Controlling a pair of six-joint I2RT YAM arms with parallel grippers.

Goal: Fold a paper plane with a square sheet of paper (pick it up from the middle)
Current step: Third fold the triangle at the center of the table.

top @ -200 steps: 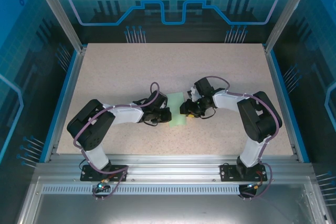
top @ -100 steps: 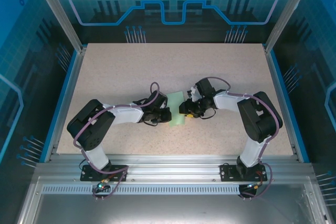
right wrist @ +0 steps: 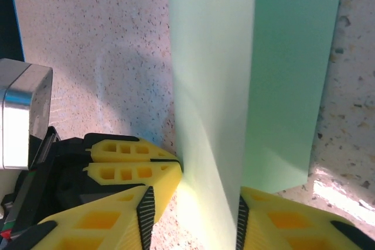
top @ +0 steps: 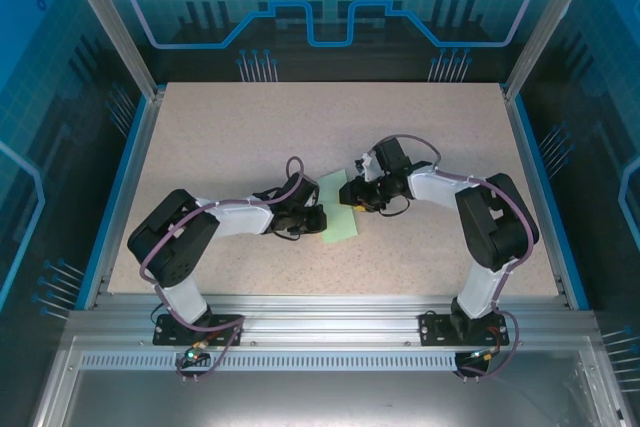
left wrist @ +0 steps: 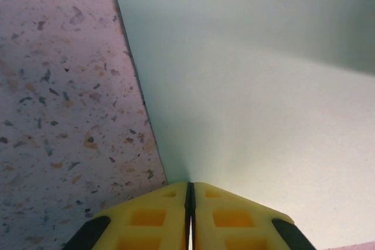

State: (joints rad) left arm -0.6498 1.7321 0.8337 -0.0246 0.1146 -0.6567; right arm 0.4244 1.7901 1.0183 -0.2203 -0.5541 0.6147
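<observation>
In the left wrist view, the square sheet of paper (left wrist: pixel 263 115) runs off the top and right edges and looks soft and out of focus. Its near edge vanishes into the seam of the left gripper (left wrist: pixel 190 187), so we cannot see how deep it sits there. The bottom edge cuts off that gripper's fingers. In the right wrist view, the sheet's raised flap is cut off at the top. The right gripper (right wrist: pixel 208 190) does not press the flap but merely flanks it. From above, both grippers cover parts of the sheet, and their jaws are too small to read.
</observation>
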